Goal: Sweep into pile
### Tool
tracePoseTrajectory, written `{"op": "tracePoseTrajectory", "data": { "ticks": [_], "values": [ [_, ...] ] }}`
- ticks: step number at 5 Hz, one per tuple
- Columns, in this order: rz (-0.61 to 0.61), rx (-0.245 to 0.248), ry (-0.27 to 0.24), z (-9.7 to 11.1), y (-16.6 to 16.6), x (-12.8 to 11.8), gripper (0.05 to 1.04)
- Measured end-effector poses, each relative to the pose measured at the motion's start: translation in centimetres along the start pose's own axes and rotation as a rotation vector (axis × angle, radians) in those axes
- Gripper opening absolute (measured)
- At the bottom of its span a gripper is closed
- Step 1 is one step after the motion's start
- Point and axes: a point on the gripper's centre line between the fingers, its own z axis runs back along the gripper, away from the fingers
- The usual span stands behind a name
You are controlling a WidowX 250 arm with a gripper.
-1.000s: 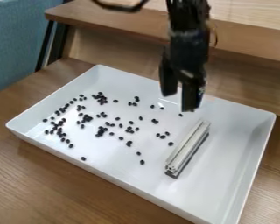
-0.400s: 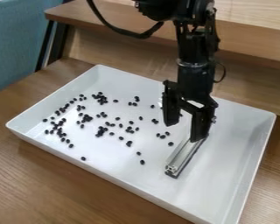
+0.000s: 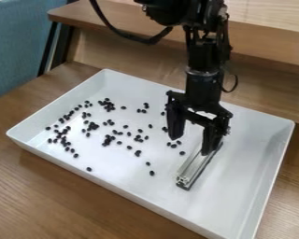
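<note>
You are working with a grooved metal bar as the likely sweeping blade, and it is lying on the floor of the white tray. The bar is presenting one long side to the scattered black beans, so it is probably serving best when you are pushing it broadside. The gripper is hanging over the far end of the bar, its jaws standing apart and clamping nothing; one finger is overlapping that end in view, the other is hanging on the bean side of the bar. You are seemingly lining up a grasp across the bar's width, but you cannot tell whether either fingertip is touching it. Note: a few beans are lying between the bar and the main scatter, close to the bean-side finger, and you are risking nudging them while closing. The tray walls are rising all around the bar and are likely limiting your stroke while keeping beans in. Below the bar and its tray, the wooden tabletop is carrying the load; beyond the bar's far end, a wooden ledge is standing behind the arm, possibly restricting you on that side.
</note>
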Motion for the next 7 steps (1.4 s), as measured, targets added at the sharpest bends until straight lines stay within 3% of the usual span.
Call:
{"op": "tracePoseTrajectory", "data": {
  "ticks": [1, 4, 5, 6, 7],
  "values": [
    [0.048, -0.006, -0.02, -0.4, -0.1, 0.2, 0.999],
    [0.035, 0.013, -0.006, -4.0, -1.4, 1.8, 0.955],
    [0.011, 0.034, -0.042, -4.3, -2.1, 2.3, 0.679],
    [-0.018, 0.039, -0.045, -4.4, -2.1, 2.3, 0.411],
    [-0.057, 0.012, -0.035, -4.6, -2.6, 1.4, 0.398]
  ]
}}
